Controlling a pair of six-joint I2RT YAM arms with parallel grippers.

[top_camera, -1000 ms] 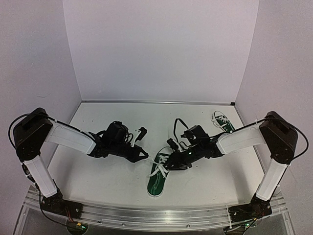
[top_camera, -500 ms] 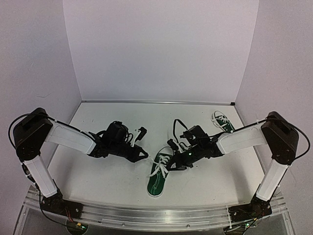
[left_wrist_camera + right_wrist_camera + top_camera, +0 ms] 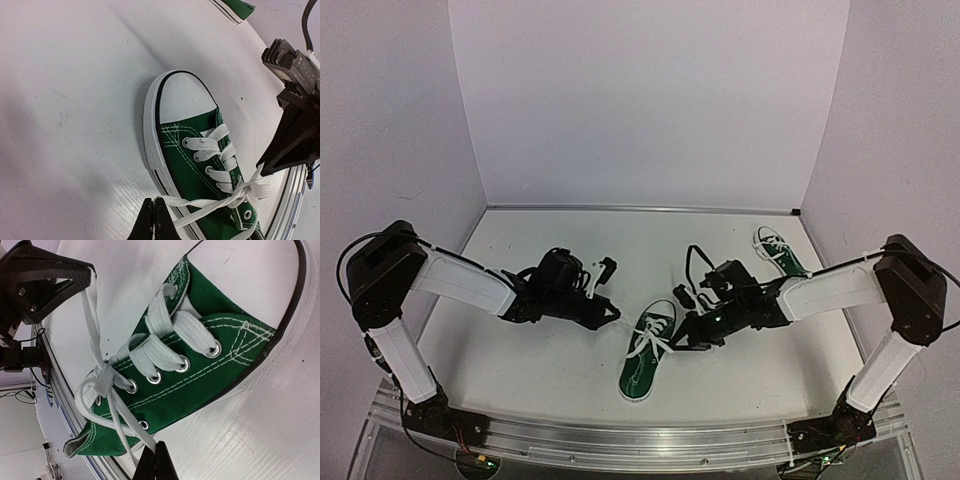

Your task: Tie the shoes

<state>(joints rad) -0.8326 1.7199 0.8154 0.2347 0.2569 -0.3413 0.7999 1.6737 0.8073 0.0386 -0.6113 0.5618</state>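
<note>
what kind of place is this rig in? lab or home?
Most likely a lab test cell: plain white panel walls box in a white tabletop, and two black-and-white robot arms are bolted to an aluminium rail at its near edge.

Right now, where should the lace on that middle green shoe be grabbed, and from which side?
Likely at the loose ends, past where they cross: thin flat strands trail off each side of the shoe. Pinch each end from its own side, as the left gripper and right gripper do.
</note>
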